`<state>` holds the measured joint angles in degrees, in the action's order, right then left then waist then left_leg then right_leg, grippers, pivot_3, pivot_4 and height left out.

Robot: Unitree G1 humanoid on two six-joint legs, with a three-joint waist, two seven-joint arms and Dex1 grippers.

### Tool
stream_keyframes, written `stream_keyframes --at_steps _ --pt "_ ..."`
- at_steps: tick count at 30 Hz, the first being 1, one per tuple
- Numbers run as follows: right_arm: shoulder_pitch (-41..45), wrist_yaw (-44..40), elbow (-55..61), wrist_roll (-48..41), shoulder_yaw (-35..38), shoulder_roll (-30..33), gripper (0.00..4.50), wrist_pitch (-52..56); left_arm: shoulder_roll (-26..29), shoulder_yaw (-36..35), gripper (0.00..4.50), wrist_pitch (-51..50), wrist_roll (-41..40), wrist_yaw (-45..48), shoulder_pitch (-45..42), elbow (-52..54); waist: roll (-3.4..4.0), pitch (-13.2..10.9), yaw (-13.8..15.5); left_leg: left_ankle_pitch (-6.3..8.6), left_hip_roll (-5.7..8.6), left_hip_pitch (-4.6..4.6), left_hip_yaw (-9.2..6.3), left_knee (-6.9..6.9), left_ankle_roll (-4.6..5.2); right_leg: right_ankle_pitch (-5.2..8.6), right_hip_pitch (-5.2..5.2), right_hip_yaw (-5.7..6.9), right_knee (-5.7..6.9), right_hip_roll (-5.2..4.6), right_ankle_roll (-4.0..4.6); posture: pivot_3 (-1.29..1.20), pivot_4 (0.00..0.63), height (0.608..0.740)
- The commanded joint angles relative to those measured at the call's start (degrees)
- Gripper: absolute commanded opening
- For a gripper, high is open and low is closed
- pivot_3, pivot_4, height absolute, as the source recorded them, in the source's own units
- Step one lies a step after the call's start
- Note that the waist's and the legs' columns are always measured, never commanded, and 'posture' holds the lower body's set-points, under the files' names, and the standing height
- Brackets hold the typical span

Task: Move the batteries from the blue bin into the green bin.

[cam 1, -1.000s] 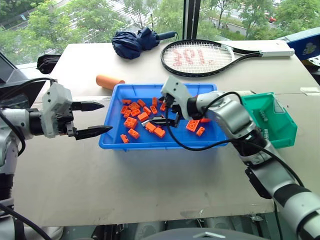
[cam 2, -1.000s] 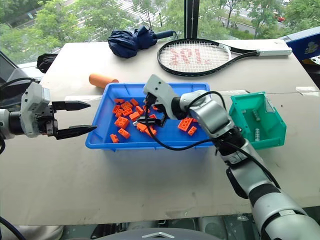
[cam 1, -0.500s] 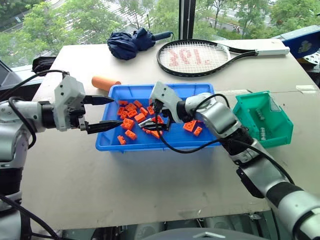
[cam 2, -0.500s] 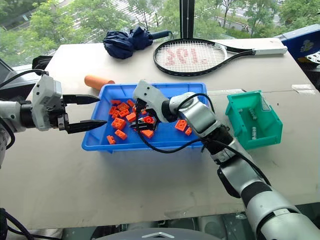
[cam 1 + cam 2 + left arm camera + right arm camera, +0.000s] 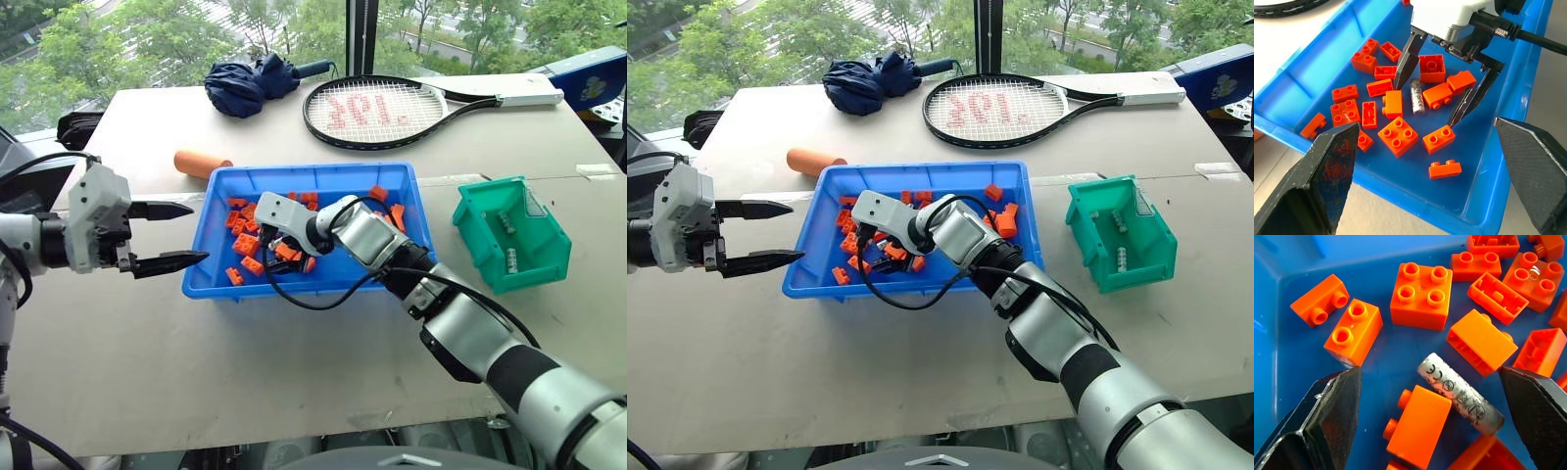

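Silvery among orange bricks (image 5: 1396, 135) in the blue bin (image 5: 211, 269), one battery (image 5: 1417, 96) lies between the right gripper (image 5: 1436, 102)'s spread fingers, ready for pinching, while the left gripper (image 5: 176, 235) waits open beside the bin's left edge.

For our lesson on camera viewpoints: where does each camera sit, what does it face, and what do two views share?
Head eyes: look down over table, both arms, blue bin, green bin.
Left wrist: outside bin, sees right hand open astride battery.
Right wrist: inside bin, above same battery and orange bricks.
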<state>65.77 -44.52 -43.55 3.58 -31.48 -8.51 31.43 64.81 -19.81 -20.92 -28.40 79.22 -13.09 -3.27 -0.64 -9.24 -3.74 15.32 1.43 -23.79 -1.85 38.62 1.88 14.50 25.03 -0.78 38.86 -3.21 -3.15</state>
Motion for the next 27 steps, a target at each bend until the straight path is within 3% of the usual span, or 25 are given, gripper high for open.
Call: stream_keyframes --at_steps 1,7,8,15,22,27 --pt "1.81 -0.64 -0.84 1.20 0.77 -0.79 3.22 -1.73 0.97 -0.40 4.50 1.42 0.17 0.47 -1.87 -0.52 0.00 0.00 -0.01 0.00 0.00 0.00 0.00 -0.01 0.00 0.00 0.00 0.00 0.00 0.00 0.00 0.00 0.150 0.740" --pt "2.88 -1.57 -2.71 2.38 1.51 -1.11 0.23 -2.19 0.79 1.09 4.50 1.15 0.36 0.58 -4.33 -0.88 -0.01 0.01 -0.16 -0.02 0.01 0.01 0.00 -0.08 -0.04 0.00 0.04 -0.03 0.02 -0.03 0.00 0.00 0.150 0.740" --pt "2.96 -1.84 -2.82 2.54 1.61 -1.03 0.05 -2.17 0.80 1.32 4.50 1.08 0.31 0.62 -4.66 -0.83 -0.01 0.01 -0.18 -0.02 0.01 0.01 0.00 -0.09 -0.04 0.00 0.04 -0.03 0.02 -0.03 0.00 0.00 0.150 0.740" --pt "1.55 -3.10 4.18 1.90 3.92 1.61 0.05 0.26 0.30 1.93 4.50 0.75 -0.59 1.08 -5.92 -0.56 0.00 0.00 -0.21 -0.04 0.00 0.00 0.00 -0.11 -0.06 0.00 0.06 -0.04 0.03 -0.03 0.00 0.00 0.150 0.740" --pt "-2.69 -5.58 33.51 -5.03 11.99 10.65 0.05 16.65 -2.41 3.54 4.50 -1.45 -2.90 0.57 -8.67 2.18 -0.03 0.02 0.31 -0.03 0.05 -0.07 -0.09 -0.09 -0.05 -0.01 0.07 0.02 0.03 -0.29 0.00 0.00 0.150 0.740" --pt "-7.05 -3.03 53.20 -8.98 20.99 21.59 0.05 30.64 -5.85 7.28 4.50 -4.13 -5.38 -0.24 -13.44 6.09 -0.06 0.04 0.96 -0.03 0.07 -0.07 -0.08 -0.07 -0.04 -0.01 0.06 0.05 0.05 -0.32 -0.01 0.00 0.150 0.740"
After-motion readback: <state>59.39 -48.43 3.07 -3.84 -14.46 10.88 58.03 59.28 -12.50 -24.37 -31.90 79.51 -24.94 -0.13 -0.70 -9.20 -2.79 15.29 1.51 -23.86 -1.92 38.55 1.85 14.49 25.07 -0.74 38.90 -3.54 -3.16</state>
